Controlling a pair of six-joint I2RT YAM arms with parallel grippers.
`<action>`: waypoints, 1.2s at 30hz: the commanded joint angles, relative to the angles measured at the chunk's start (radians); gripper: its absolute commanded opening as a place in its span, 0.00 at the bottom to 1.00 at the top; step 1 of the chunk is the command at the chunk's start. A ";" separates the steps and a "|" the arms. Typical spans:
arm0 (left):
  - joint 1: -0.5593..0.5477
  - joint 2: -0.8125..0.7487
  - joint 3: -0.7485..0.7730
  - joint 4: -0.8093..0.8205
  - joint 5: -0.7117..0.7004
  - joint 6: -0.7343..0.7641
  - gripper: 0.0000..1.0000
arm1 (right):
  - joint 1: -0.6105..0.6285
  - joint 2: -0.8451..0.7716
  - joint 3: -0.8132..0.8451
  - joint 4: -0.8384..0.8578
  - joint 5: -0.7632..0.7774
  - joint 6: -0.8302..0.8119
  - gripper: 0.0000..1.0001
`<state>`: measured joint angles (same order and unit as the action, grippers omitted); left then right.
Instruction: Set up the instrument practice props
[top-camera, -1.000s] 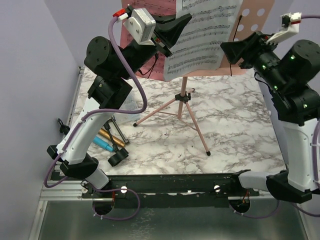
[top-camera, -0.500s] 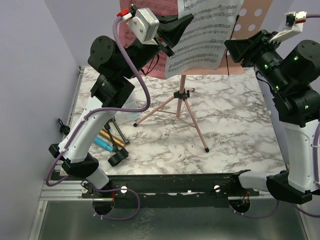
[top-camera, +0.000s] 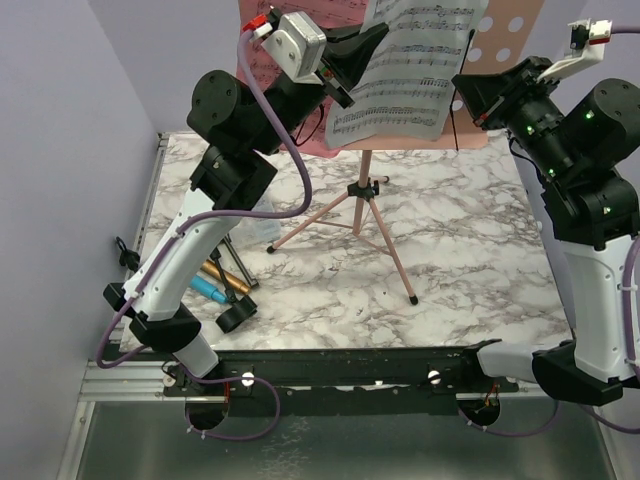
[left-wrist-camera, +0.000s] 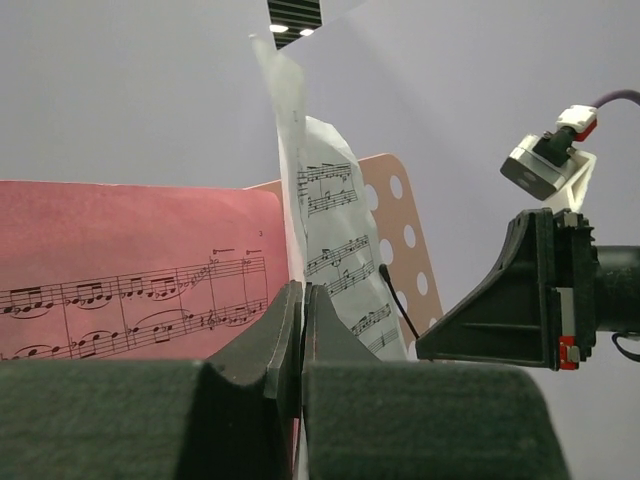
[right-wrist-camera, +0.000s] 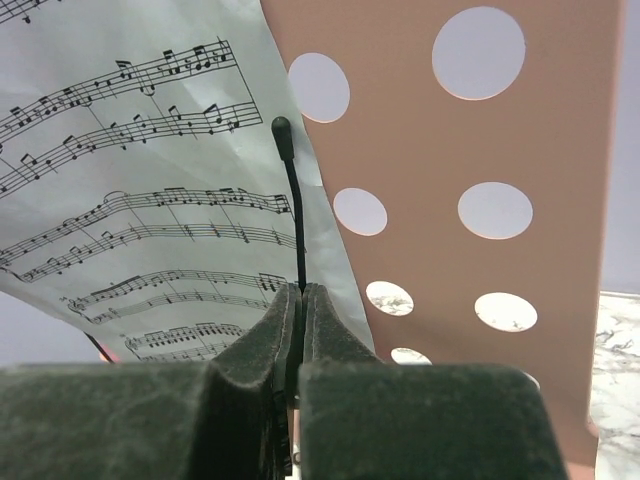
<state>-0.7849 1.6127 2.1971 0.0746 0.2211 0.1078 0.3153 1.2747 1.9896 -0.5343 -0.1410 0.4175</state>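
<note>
Here the rack (top-camera: 505, 40) stands at the far side of the marble counter (top-camera: 470, 260), its thin legs (top-camera: 375, 220) spread on the surface and its pink perforated panel reaching up past the top of the overhead view. Both arms are raised to it.

The left pincer (top-camera: 372, 40) is closed on the left edge of the white page (top-camera: 410, 70). In its wrist view the jaws meet tightly (left-wrist-camera: 303, 300), with the sheet (left-wrist-camera: 325, 220) rising between them, seen nearly edge-on and curling. The pink page (left-wrist-camera: 130, 260) lies against the rack to the left of the white one, partly behind the left arm in the overhead view.

The right pincer (top-camera: 462, 88) is at the white page's right edge, in front of the rack panel. Its wrist view shows the jaws pinched together (right-wrist-camera: 300, 300) on a thin black wire (right-wrist-camera: 295, 200) with a rounded tip. The wire stands upright, with the white page (right-wrist-camera: 150, 180) to its left and the perforated panel (right-wrist-camera: 450, 130) to its right.

Down on the counter's near left, beside the left arm, lie the gold mic (top-camera: 222, 275) and blue mic (top-camera: 205, 290), side by side, with a black round-based mount (top-camera: 238, 317) just beside them.
</note>
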 joint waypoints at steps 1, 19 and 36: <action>0.004 0.002 0.000 0.039 -0.074 0.014 0.00 | 0.003 -0.036 -0.044 0.071 -0.008 -0.002 0.00; 0.004 0.087 0.068 0.059 -0.034 -0.045 0.00 | 0.003 -0.129 -0.222 0.314 -0.092 -0.044 0.00; 0.004 0.114 0.049 0.182 -0.025 -0.174 0.00 | 0.004 -0.120 -0.217 0.309 -0.094 -0.049 0.00</action>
<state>-0.7837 1.7382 2.2761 0.1780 0.2085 -0.0185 0.3149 1.1618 1.7535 -0.2771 -0.2050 0.3729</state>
